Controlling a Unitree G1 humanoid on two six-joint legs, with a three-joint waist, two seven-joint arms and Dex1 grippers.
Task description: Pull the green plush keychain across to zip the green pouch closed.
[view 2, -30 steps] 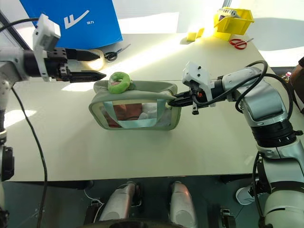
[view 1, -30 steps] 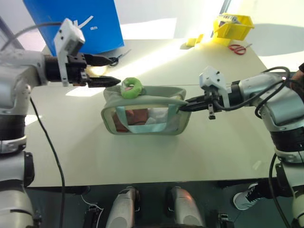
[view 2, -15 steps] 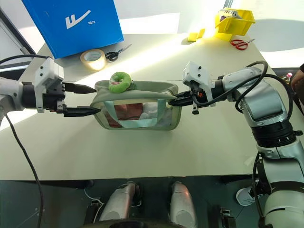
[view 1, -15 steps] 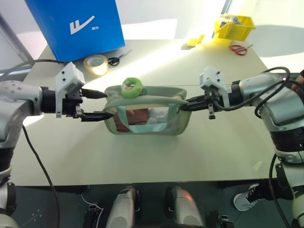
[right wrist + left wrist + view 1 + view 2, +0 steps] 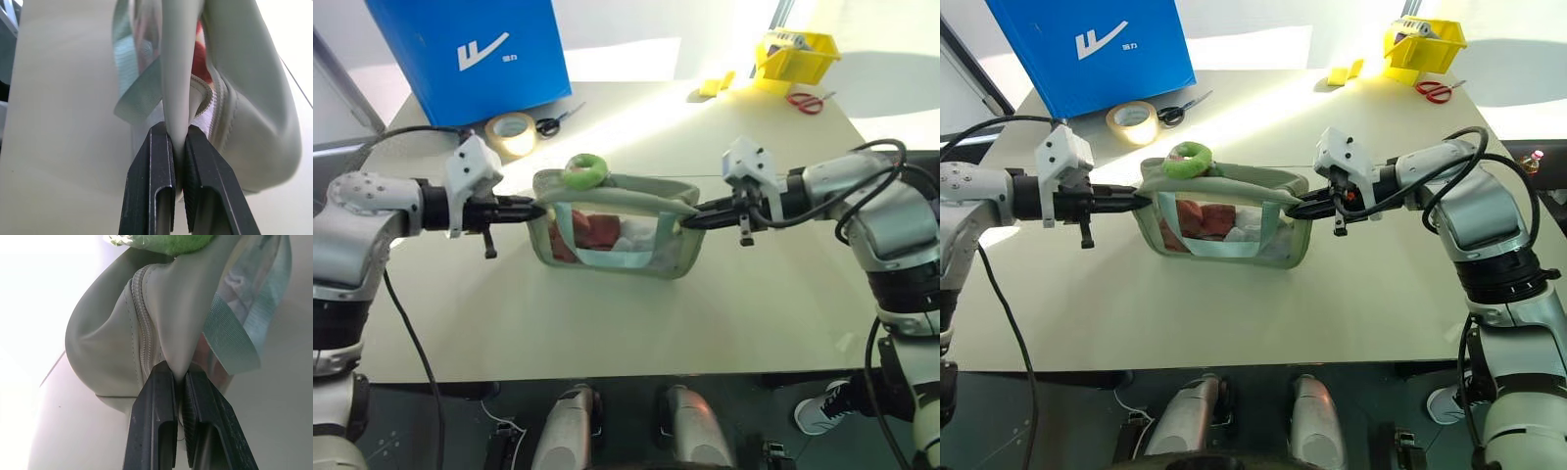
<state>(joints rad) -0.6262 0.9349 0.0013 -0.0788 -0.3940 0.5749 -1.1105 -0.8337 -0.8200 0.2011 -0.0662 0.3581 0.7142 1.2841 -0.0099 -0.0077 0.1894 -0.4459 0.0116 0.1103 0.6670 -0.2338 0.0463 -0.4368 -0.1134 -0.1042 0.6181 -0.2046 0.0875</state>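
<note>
The left gripper [image 5: 534, 209] has come down and is now pinching the green pouch [image 5: 612, 235].
The right gripper [image 5: 690, 221] is pinching the pouch's other end; the green plush keychain [image 5: 584, 170] is sitting on top, near the left gripper. Both should be holding tight.

A lab or workshop test bench: a plain pale counter [image 5: 1332, 323] carries scattered props, a blue box [image 5: 1087, 49], a tape roll [image 5: 1132, 121], black scissors [image 5: 1178, 110], red scissors [image 5: 1433, 89] and a yellow bin [image 5: 1422, 44].
</note>
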